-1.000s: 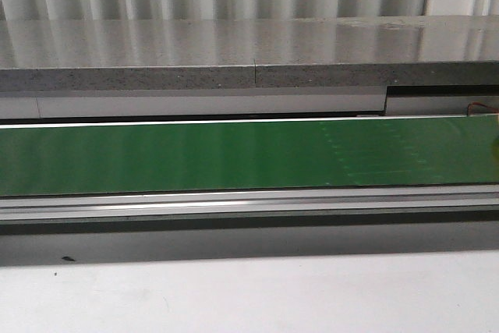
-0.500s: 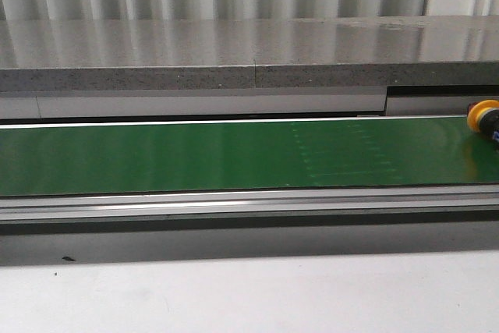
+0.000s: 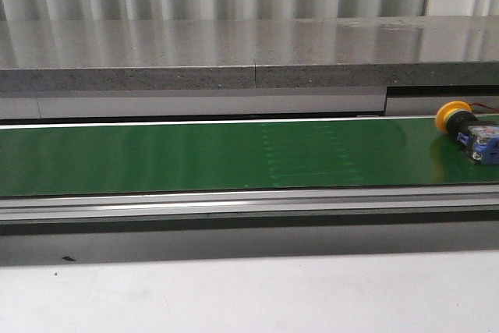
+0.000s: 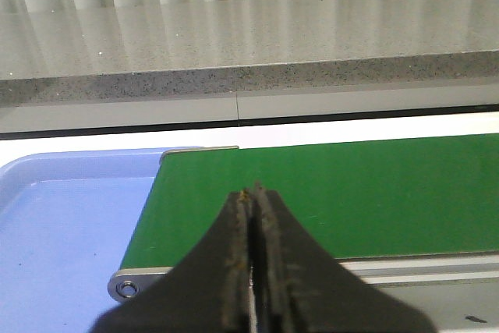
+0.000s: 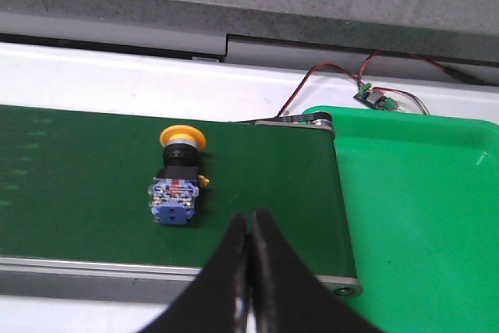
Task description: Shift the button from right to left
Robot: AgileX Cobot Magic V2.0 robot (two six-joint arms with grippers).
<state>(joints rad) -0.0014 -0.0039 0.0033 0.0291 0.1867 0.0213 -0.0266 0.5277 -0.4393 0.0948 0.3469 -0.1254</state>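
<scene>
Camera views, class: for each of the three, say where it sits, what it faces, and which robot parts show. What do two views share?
Front view: faces forward over the green belt; no robot parts show.
Left wrist view: on the left arm, over the belt's end and blue tray; left pincer shut.
Right wrist view: on the right arm, above the button and green tray; right pincer shut.
Shared: front and right wrist both show the button.

Button (image 3: 466, 127): lying on its side on belt (image 3: 195, 154), far right end, cap toward the rear; tray (image 5: 421, 208) beyond the belt's right end, second tray (image 4: 62, 232) beyond its left end
</scene>
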